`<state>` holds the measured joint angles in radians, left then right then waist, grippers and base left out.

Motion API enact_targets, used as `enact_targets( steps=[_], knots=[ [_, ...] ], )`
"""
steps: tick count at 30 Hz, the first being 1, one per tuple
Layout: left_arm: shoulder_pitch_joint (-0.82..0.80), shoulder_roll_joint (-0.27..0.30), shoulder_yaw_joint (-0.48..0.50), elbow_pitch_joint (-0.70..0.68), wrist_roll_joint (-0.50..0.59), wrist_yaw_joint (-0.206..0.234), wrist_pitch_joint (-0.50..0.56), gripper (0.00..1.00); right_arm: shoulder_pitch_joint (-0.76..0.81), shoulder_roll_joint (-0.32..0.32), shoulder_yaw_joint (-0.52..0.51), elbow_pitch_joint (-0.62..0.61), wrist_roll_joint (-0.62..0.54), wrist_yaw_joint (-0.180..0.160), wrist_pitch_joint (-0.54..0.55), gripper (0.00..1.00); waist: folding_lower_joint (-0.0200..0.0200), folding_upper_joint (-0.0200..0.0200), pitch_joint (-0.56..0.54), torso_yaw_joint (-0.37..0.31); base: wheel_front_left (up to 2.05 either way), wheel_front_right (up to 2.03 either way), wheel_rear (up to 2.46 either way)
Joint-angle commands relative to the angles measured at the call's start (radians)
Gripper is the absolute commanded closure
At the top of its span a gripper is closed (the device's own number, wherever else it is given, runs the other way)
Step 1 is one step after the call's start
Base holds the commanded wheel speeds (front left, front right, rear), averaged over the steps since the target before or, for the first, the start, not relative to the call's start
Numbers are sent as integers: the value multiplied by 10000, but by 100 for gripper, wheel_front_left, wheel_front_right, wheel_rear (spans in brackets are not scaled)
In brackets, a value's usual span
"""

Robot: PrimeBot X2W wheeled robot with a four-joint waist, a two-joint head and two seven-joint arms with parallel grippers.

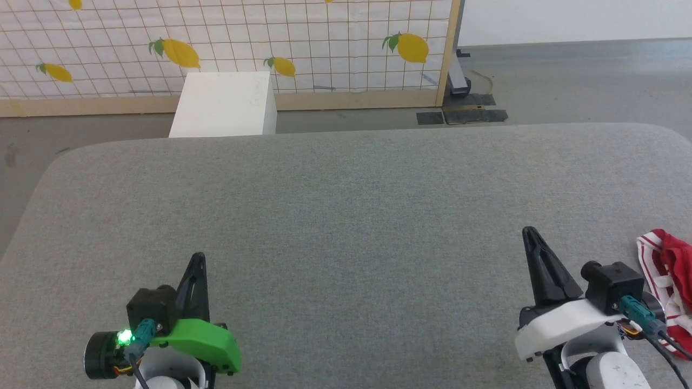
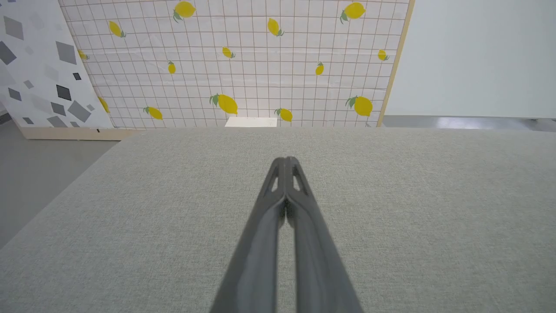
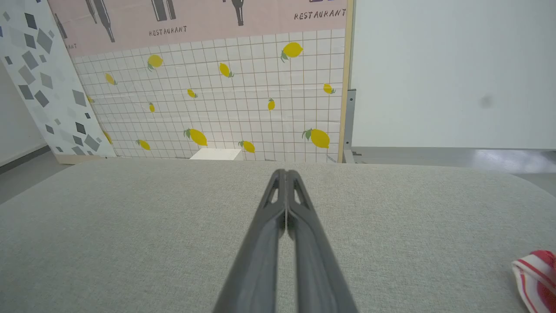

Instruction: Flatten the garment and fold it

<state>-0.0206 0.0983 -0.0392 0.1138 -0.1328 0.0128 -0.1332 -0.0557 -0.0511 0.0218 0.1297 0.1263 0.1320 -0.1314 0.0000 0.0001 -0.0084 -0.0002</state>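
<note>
Head view: left gripper (image 1: 198,256), right gripper (image 1: 529,231) closed, pointing forward.

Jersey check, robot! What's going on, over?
Left tool shut, empty. Right tool shut, empty. Red jersey crumpled beside right tool, untouched. White box beyond table, no obstacle.

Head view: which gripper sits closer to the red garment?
The right gripper, white-cased, with the bunched garment just beside it; the left gripper, green-cased, is across the table.
</note>
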Motion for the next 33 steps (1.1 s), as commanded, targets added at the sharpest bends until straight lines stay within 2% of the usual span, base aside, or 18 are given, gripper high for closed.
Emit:
enact_targets(
  steps=[1,33],
  knots=[
    [99,-59,49,-79,188,-36,60,100,181,4,-21,-99,-94,-7,65,100,0,-1,2,0,0,0,0],
    [153,-273,223,-617,767,-82,705,100,372,7,-121,-707,-687,-10,699,100,0,-1,43,1,0,0,0]
  ],
)
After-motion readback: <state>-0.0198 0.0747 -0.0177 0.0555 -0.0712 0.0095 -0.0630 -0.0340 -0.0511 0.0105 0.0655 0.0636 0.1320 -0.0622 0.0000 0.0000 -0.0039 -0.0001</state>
